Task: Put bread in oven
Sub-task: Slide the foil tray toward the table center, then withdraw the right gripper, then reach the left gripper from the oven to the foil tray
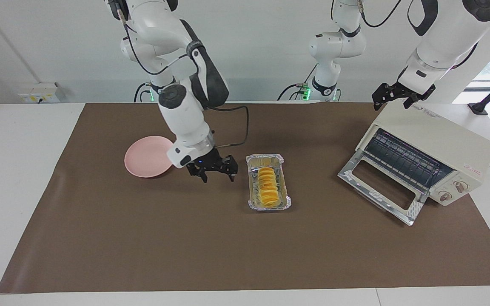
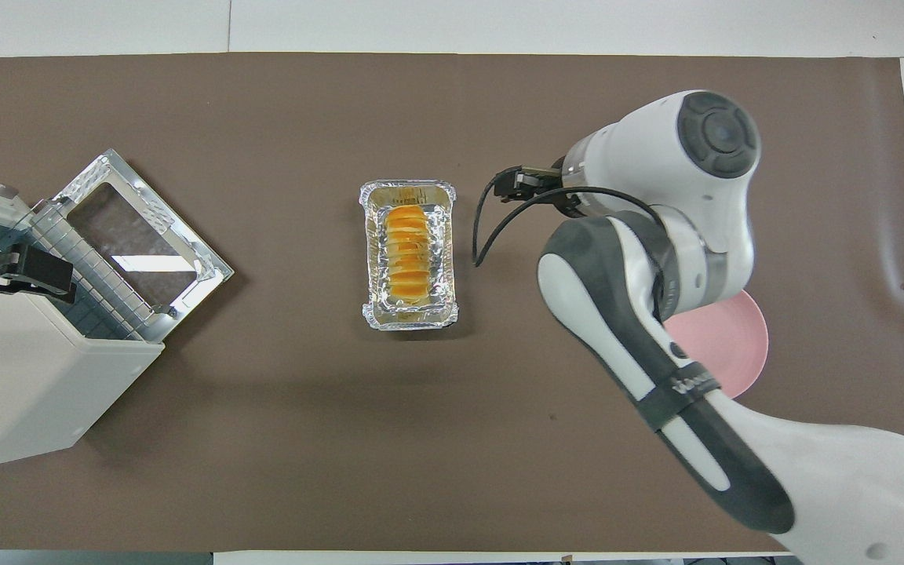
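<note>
Small red logo on the oven (image 1: 436, 155), unreadable; no legible text

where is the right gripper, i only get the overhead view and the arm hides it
Observer: In the facing view, the right gripper hangs open and empty over the mat, between the pink plate and the foil tray.
Operator: touching the tray or the bread
Observer: Neither. There is a clear gap between it and the tray, and the bread lies in the tray.
Operator: and the left one
Observer: The left gripper waits open just above the oven's top, at the edge nearest the door.
Operator: oven front ok
Observer: The door is down, and two knobs sit beside it.
</note>
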You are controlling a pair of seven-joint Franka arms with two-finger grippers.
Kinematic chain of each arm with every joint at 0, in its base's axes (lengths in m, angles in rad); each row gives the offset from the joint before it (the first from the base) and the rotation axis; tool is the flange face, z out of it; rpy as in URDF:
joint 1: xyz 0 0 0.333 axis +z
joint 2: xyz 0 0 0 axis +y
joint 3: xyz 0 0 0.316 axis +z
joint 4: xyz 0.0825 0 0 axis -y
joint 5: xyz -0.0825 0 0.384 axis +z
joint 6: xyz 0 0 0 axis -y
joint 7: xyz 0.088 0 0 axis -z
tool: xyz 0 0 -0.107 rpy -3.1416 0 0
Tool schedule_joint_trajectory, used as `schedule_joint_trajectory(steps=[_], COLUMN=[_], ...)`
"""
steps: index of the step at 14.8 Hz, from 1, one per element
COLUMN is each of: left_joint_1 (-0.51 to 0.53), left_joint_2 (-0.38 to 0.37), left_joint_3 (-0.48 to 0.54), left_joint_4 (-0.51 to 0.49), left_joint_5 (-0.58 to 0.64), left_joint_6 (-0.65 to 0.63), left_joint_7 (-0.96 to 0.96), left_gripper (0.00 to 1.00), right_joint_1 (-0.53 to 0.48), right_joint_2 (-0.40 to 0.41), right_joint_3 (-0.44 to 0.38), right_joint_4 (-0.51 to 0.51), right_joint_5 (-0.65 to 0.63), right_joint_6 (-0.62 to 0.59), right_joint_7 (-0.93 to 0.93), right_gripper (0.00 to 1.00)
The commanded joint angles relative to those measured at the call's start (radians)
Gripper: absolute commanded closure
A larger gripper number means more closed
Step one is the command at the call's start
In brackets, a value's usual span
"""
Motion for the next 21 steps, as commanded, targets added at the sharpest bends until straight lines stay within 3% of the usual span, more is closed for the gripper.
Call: schedule_joint_trajectory(steps=[1,5,7,10,15,18,21], left_joint_1=[0.007,0.007,0.007,0.007,0.007,0.007,0.007], left_joint_2=[-0.029,-0.029,-0.029,-0.029,-0.029,-0.029,-0.029], left_joint_3=[0.000,0.000,0.000,0.000,0.000,0.000,-0.002], left_joint_4=[-0.028,-0.028,-0.028,-0.028,-0.028,-0.028,-0.027], left_joint_5=[-0.013,-0.013,-0.013,-0.013,-0.013,-0.013,-0.013], left_joint_6=[-0.005,-0.004,-0.004,-0.004,-0.004,0.001,0.002], left_joint_7=[0.003,0.003,0.003,0.003,0.003,0.005,0.008], left_gripper=[0.00,0.00,0.00,0.00,0.00,0.00,0.00], right_joint_1=[-0.156,-0.320,-0.330,-0.330,-0.380,-0.382,-0.392], right_joint_2=[-0.098,-0.185,-0.222,-0.268,-0.365,-0.370,-0.374], right_joint_3=[0.010,0.010,0.008,0.007,0.002,0.002,0.002], right_joint_4=[-0.017,-0.017,-0.018,-0.017,-0.007,0.046,0.046], right_joint_5=[-0.007,-0.068,-0.082,-0.205,-0.205,-0.211,-0.214], right_joint_6=[-0.124,-0.258,-0.295,-0.350,-0.538,-0.689,-0.709], right_joint_7=[-0.204,-0.470,-0.473,-0.482,-0.490,-0.484,-0.487], right_gripper=[0.00,0.00,0.00,0.00,0.00,0.00,0.00])
